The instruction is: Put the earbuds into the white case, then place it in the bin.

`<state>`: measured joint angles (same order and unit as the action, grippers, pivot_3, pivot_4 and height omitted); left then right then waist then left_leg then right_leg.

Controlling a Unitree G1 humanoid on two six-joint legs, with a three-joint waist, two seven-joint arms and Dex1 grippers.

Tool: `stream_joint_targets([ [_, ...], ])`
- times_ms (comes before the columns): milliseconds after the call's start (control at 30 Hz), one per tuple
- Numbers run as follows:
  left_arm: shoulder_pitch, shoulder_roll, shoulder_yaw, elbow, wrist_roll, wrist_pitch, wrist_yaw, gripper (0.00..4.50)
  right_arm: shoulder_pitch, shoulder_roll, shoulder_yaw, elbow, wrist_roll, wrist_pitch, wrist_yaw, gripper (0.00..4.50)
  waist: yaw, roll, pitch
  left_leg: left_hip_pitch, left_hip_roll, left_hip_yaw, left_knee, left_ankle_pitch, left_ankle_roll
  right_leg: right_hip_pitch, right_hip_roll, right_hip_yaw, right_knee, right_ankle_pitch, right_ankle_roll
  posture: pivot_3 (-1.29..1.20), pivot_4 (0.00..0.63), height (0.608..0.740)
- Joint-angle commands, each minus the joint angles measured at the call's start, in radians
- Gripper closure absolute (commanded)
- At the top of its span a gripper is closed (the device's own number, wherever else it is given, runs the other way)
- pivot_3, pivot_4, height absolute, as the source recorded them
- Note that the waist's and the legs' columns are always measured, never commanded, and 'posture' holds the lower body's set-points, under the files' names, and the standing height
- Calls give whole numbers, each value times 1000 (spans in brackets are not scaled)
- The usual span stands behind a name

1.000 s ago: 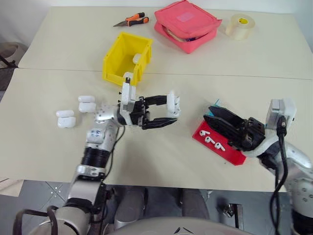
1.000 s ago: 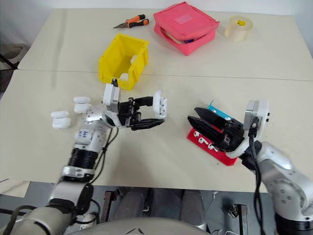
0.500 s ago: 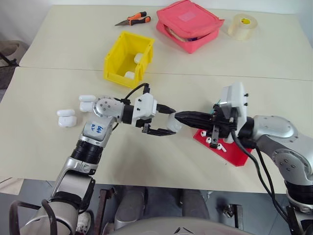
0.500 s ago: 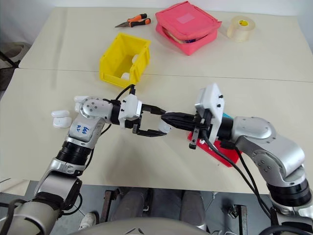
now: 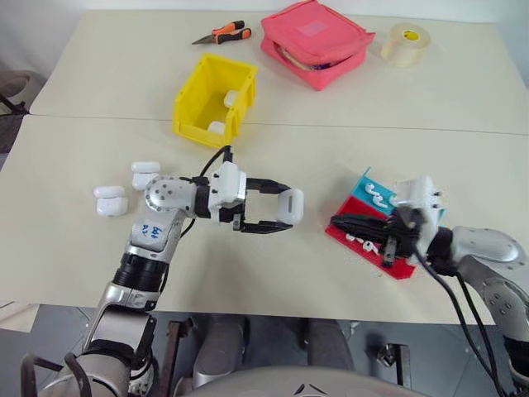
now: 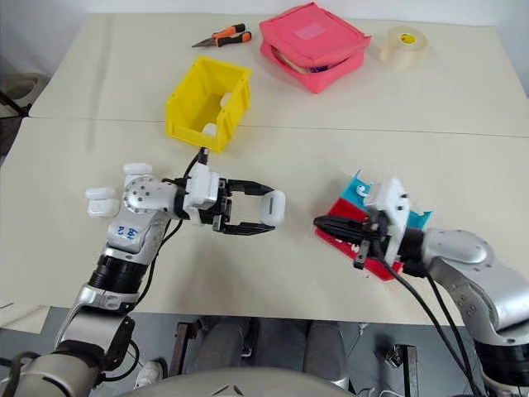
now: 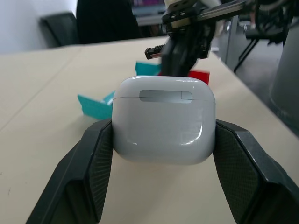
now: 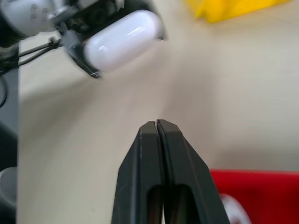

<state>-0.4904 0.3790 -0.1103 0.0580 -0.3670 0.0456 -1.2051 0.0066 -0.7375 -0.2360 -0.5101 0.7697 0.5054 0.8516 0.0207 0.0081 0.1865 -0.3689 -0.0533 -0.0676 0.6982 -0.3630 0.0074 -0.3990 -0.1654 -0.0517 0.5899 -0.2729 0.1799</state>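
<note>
My left gripper (image 5: 285, 213) is shut on the white case (image 5: 292, 204) and holds it above the table's middle, lid closed. The left wrist view shows the case (image 7: 163, 120) clamped between both fingers (image 7: 93, 163). To its right, my right gripper (image 5: 336, 222) is shut with nothing between its fingers (image 8: 156, 154). It hangs level over the near edge of the red-and-blue tray (image 5: 398, 265), pointing at the case across a short gap. Earbuds (image 5: 378, 196) lie in the tray's blue part, and more (image 5: 358, 240) lie on the red part. The yellow bin (image 5: 198, 103) stands farther back on the left.
White cases (image 5: 232, 98) lie inside the bin. More cases rest on the table at the left (image 5: 146, 172) (image 5: 110, 201). A pink pouch (image 5: 316, 41), a tape roll (image 5: 408, 43) and orange-handled pliers (image 5: 221, 33) sit along the far side.
Half a second ago my right gripper's tips were at the case in my left gripper. They have since drawn back right to the tray. The case stays gripped.
</note>
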Motion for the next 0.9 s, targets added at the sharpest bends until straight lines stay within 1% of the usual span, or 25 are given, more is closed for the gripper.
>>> stream_joint_targets([
  [33,52,32,96,-68,-59,59,85,1712,47,29,-95,-44,2,-104,28,2935,1,0,0,0,0,0,0,0,0,0,0,0,0,0,0,0,150,740],
  [67,69,36,124,-79,-72,98,131,1712,58,41,-100,-46,-21,-140,29,2621,2,0,0,0,0,0,0,0,0,0,0,0,0,0,0,0,150,740],
  [167,128,0,241,-121,-122,170,317,1712,80,84,-98,-56,-69,-227,19,1651,3,0,0,0,0,0,0,0,0,0,0,1,1,0,0,0,150,740],
  [233,173,-6,283,-153,-130,188,382,1712,71,123,-93,-59,-104,-283,-7,931,3,0,0,0,0,-1,1,0,0,0,0,1,1,0,0,0,150,740],
  [300,187,-29,333,-171,-143,233,495,1712,56,155,-89,-69,-134,-322,-40,256,3,0,0,1,0,-1,0,0,-1,0,0,1,1,0,0,0,150,740],
  [333,185,-40,349,-179,-141,247,548,1712,55,168,-86,-77,-139,-327,-56,59,3,0,0,1,0,-1,1,0,-1,0,0,1,1,0,0,0,150,740],
  [400,147,-64,373,-165,-143,250,615,1712,56,173,-71,-81,-164,-338,-64,59,8,0,0,0,0,-1,1,0,-1,0,0,1,1,0,0,0,150,740],
  [433,102,-70,382,-130,-128,252,659,1712,56,174,-64,-77,-172,-338,-66,59,11,0,0,0,-1,-1,1,0,-1,0,0,1,1,0,0,0,150,740],
  [533,-69,-64,394,40,-68,263,785,1712,53,175,-48,-67,-190,-345,-71,59,21,-1,0,0,-1,-2,1,1,-2,0,0,1,2,0,0,0,150,740],
  [567,-124,-60,394,105,-52,248,803,1712,50,174,-44,-65,-193,-344,-73,59,21,-1,0,0,-1,-1,1,1,-2,0,0,1,2,0,0,0,150,740],
  [700,-330,-33,326,362,29,254,805,1712,39,166,-24,-68,-197,-326,-86,59,11,-1,0,0,-2,0,0,1,-2,0,0,1,1,0,0,0,150,740],
  [833,-441,-34,308,527,58,199,767,1712,26,167,-9,-79,-200,-318,-105,59,1,-2,0,0,-2,4,-2,1,-1,0,0,-1,0,0,0,0,150,740],
  [900,-478,-29,298,584,81,204,784,1712,22,172,-1,-87,-203,-317,-118,59,-3,-2,0,0,-2,6,-2,1,-1,-1,0,-1,0,0,0,0,150,740],
])
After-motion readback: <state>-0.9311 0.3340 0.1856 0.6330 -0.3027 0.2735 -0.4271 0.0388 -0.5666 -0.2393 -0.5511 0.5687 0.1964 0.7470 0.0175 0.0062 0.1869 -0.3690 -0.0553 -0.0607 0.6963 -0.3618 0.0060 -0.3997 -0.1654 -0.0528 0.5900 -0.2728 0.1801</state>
